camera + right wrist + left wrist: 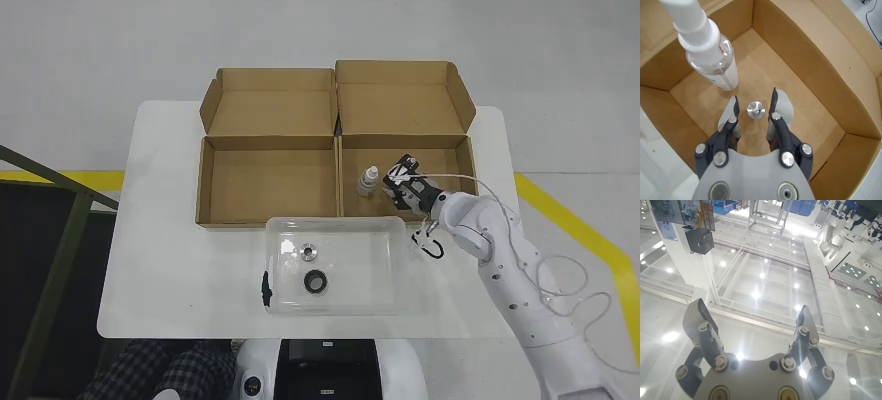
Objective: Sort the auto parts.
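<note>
So right end effector (754,94) is open around a metal part (755,113) in the cardboard box (810,66); left end effector (752,303) open too.

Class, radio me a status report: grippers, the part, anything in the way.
Right gripper open, straddling metal part on box floor. Left gripper open, empty, pointing at ceiling. Bottle upright close beside the part.

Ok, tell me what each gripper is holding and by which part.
Nothing is held. The right gripper stands open around a small metal part on the box floor, not touching it. The left gripper is open and empty.
</note>
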Controlling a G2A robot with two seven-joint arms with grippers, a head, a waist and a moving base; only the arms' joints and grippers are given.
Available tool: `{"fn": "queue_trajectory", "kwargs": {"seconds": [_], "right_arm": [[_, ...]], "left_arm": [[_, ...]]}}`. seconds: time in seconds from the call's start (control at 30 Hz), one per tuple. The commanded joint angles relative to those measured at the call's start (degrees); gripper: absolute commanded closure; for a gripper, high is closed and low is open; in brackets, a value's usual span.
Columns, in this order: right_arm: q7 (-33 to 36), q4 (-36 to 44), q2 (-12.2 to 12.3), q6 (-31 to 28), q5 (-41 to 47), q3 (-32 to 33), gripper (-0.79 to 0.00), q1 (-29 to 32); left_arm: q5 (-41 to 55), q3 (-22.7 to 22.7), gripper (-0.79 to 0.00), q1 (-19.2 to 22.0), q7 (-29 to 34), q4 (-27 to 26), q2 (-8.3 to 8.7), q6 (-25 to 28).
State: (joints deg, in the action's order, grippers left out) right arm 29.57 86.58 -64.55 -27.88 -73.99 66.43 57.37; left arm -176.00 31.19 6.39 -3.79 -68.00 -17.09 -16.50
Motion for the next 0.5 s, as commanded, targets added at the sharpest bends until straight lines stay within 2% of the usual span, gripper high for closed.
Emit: {"fn": "queue_trajectory", "kwargs": {"seconds": [0.0,0.43,0.47], "right_arm": [[-0.15,1.17,0.16,-0.30,0.17,0.71,-0.357,0.43],[-1.32,17.31,2.07,-4.52,2.53,8.89,-0.391,10.07],[-1.23,18.94,2.22,-5.08,2.52,9.37,-0.422,11.11]], "left_arm": [[0.00,0.00,-0.785,0.00,0.00,0.00,0.00,0.00],[0.00,0.00,-0.785,0.00,0.00,0.00,0.00,0.00],[0.00,0.00,-0.785,0.00,0.00,0.00,0.00,0.00]]}}
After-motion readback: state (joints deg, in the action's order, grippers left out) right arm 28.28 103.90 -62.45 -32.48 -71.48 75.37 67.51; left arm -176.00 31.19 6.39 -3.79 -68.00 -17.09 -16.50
